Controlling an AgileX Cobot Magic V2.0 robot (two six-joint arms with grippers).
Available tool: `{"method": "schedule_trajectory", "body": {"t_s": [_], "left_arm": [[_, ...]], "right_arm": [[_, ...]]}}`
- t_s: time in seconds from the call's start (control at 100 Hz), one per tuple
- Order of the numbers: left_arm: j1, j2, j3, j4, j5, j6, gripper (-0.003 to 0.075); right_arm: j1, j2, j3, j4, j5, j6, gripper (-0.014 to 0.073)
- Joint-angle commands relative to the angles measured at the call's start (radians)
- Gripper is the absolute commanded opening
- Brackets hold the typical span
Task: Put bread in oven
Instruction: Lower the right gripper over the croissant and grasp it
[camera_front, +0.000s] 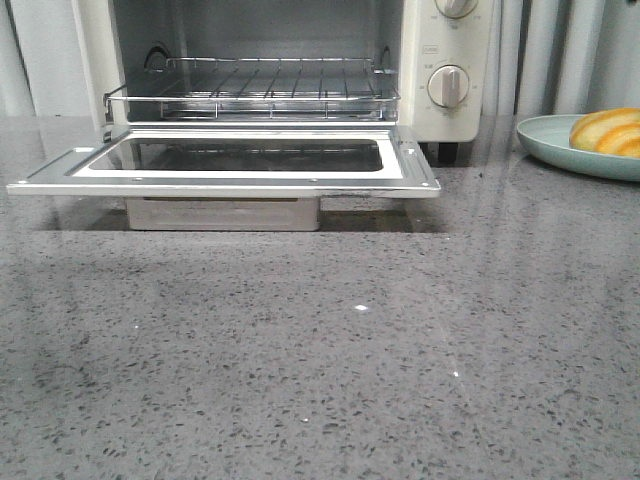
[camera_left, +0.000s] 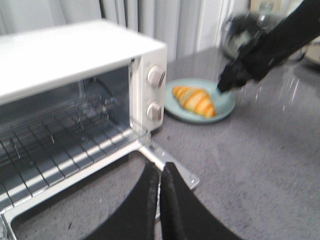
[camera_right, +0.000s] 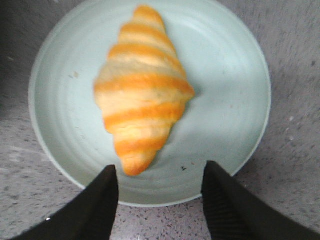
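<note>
The bread (camera_right: 141, 92), an orange and yellow striped croissant, lies on a pale green plate (camera_right: 230, 95). It also shows at the right edge of the front view (camera_front: 608, 130) and in the left wrist view (camera_left: 195, 101). My right gripper (camera_right: 160, 172) is open and empty, hovering over the plate's near rim, apart from the bread. It shows as a dark arm in the left wrist view (camera_left: 225, 86). The oven (camera_front: 440, 60) stands with its door (camera_front: 225, 170) dropped open and the wire rack (camera_front: 260, 85) bare. My left gripper (camera_left: 160, 172) is shut and empty above the door's corner.
The oven's knobs (camera_front: 448, 87) are at the right of its front, facing forward. A grey speckled counter (camera_front: 320, 350) spreads in front. Pale curtains hang behind. A blurred dark object (camera_left: 240, 35) stands at the back beyond the plate.
</note>
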Motion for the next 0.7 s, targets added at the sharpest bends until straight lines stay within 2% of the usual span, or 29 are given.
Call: {"method": "schedule_trajectory", "body": {"t_s": [0.0, 0.37, 0.69], "left_arm": [[0.002, -0.052, -0.033, -0.027, -0.036, -0.03, -0.0022], [0.002, -0.097, -0.033, -0.027, -0.002, -0.03, -0.0022], [0.002, -0.097, -0.033, -0.025, 0.007, -0.03, -0.0022]], "right_arm": [[-0.009, 0.009, -0.034, 0.021, -0.064, 0.004, 0.0347], [0.004, 0.139, -0.034, 0.05, -0.114, 0.004, 0.0347], [0.004, 0.164, -0.034, 0.054, -0.198, 0.004, 0.0344]]}}
